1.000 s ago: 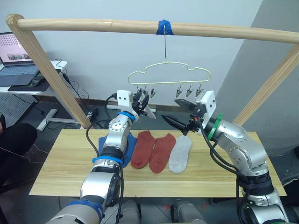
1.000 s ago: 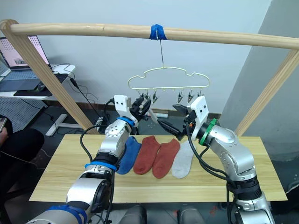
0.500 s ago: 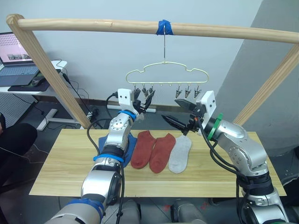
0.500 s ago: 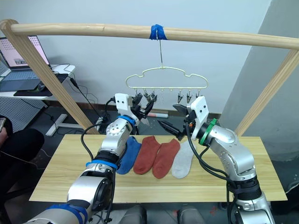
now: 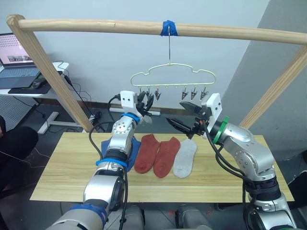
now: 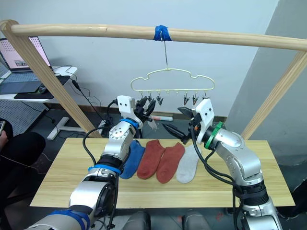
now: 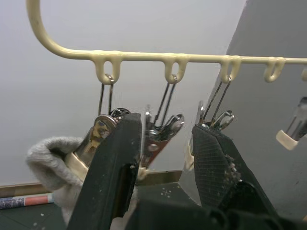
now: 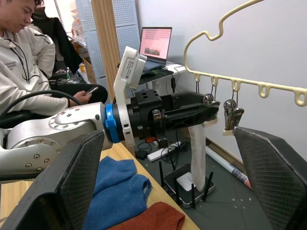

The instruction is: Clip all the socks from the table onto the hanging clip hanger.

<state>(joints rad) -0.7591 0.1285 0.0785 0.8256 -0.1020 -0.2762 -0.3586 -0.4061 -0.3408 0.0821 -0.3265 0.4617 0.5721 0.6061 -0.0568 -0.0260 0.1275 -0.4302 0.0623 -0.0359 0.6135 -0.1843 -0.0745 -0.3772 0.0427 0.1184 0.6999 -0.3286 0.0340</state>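
We see the left hand [image 7: 165, 158] raised to the clip hanger [image 5: 173, 73], fingers narrowly parted around its leftmost clips, a light grey sock [image 8: 197, 148] apparently hanging from one. Right hand [image 5: 184, 119] waits wide, just beside. Remaining socks [image 5: 165, 155] lie below on the desk [image 5: 62, 167].

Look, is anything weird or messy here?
Nothing is spilled or broken. One grey sock dangles from a clip by the left gripper, and the hanger hangs a bit tilted. Other socks lie neatly on the table.
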